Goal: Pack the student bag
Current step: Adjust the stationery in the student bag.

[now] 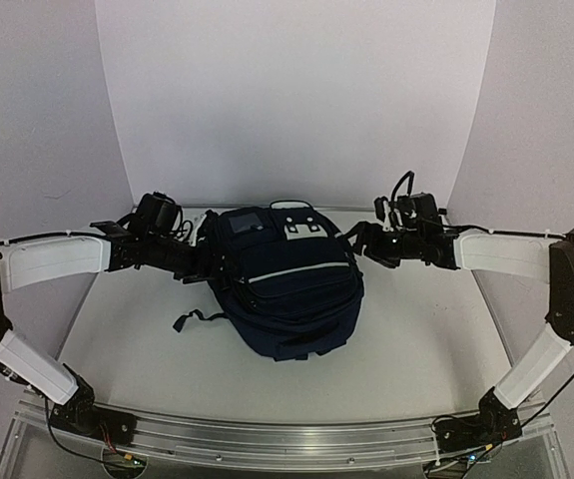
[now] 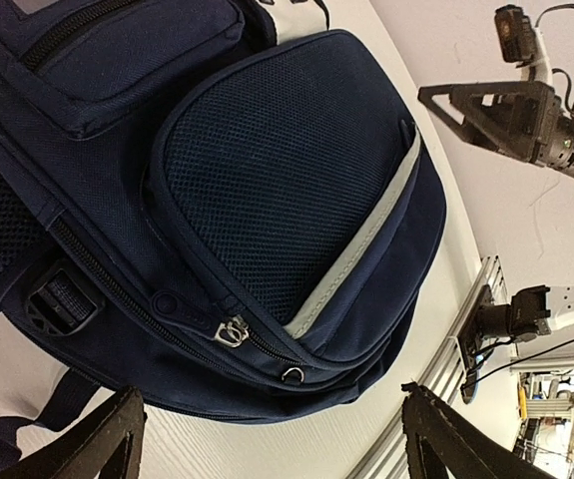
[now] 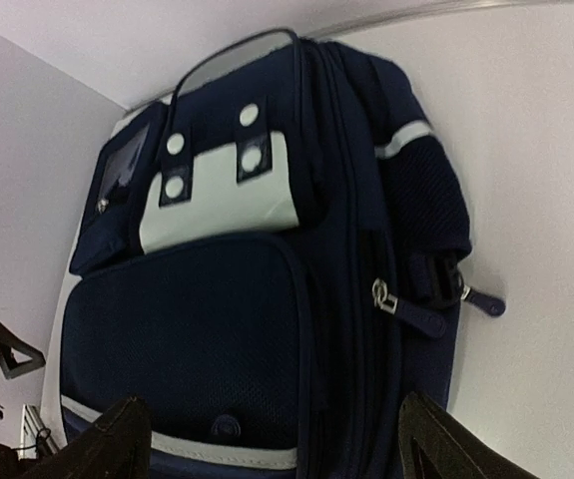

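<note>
All of student bag (image 2: 296,200) — in frame in the top view

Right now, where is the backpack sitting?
The navy student bag lies on the white table in the top view, between the open left gripper and open right gripper.

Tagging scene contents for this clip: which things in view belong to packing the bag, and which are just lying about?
Belongs to the job:
student bag
left fingers and right fingers, open, one at each side of the bag

Not part of it:
table
metal rail along its near edge
white backdrop
</note>
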